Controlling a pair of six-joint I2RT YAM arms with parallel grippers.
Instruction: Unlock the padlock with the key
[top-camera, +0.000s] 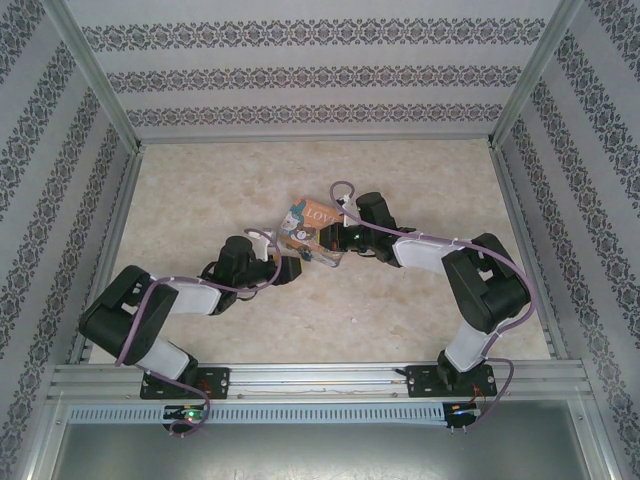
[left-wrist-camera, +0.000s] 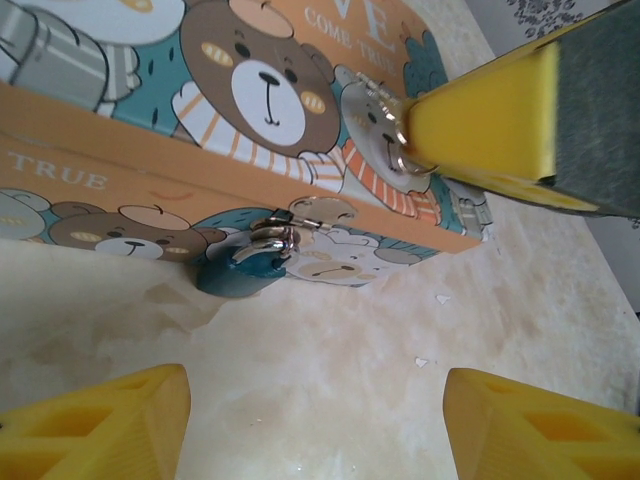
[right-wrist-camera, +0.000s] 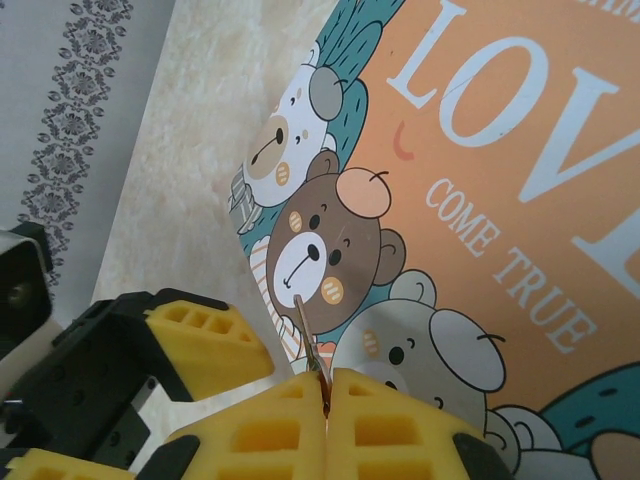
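Observation:
The padlock (left-wrist-camera: 235, 275), teal with a silvery shackle (left-wrist-camera: 268, 240), hangs from the hasp on the front wall of the cartoon-bear "LOVE" tin (left-wrist-camera: 120, 150), its body touching the table. My left gripper (left-wrist-camera: 315, 420) is open just short of it, with bare table between its yellow fingers (left-wrist-camera: 100, 420). My right gripper (right-wrist-camera: 326, 378) is shut on the key (right-wrist-camera: 308, 330), a thin metal blade sticking out over the tin's lid (right-wrist-camera: 480, 150). From above, both grippers meet at the tin (top-camera: 310, 228), left gripper (top-camera: 290, 268) at its near side, right gripper (top-camera: 337, 238) over its right end.
The tin stands mid-table on the pale marbled top (top-camera: 420, 180). Patterned walls (top-camera: 320, 75) close the back and both sides. A purple cable (top-camera: 345, 188) loops up by the right wrist. Open tabletop lies behind the tin and toward the near edge.

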